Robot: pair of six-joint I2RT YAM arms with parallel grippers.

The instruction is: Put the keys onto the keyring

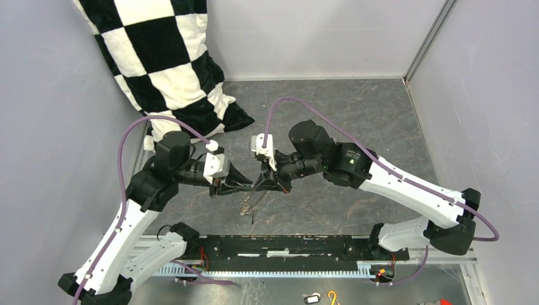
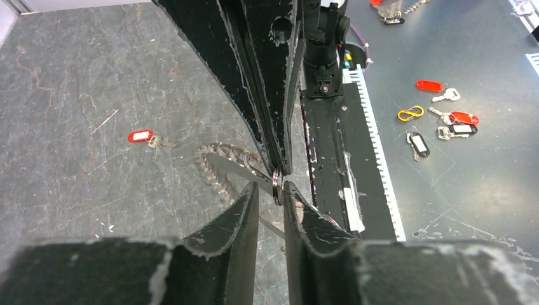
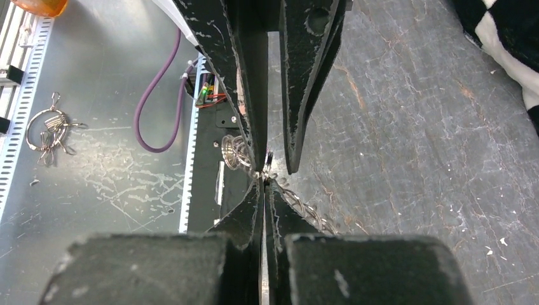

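The keyring (image 2: 213, 166), a looped metal chain, hangs between the two grippers at mid-table (image 1: 249, 204); it also shows in the right wrist view (image 3: 305, 210). My right gripper (image 3: 264, 182) is shut on the keyring at its top, where a small split ring (image 2: 277, 185) sits. My left gripper (image 2: 271, 190) faces it tip to tip, its jaws a little apart around that split ring, which touches only one finger. A tiny key with a red head (image 2: 143, 136) lies on the mat, to the back right of the keyring. A black-headed key is on the metal shelf.
A checkered cushion (image 1: 166, 60) lies at the back left. On the metal shelf in front of the arm bases lie a yellow hook (image 2: 410, 113), red-tagged keys (image 2: 463, 118), a dark tag with a white face (image 2: 419, 145) and another ring of keys (image 3: 47, 130).
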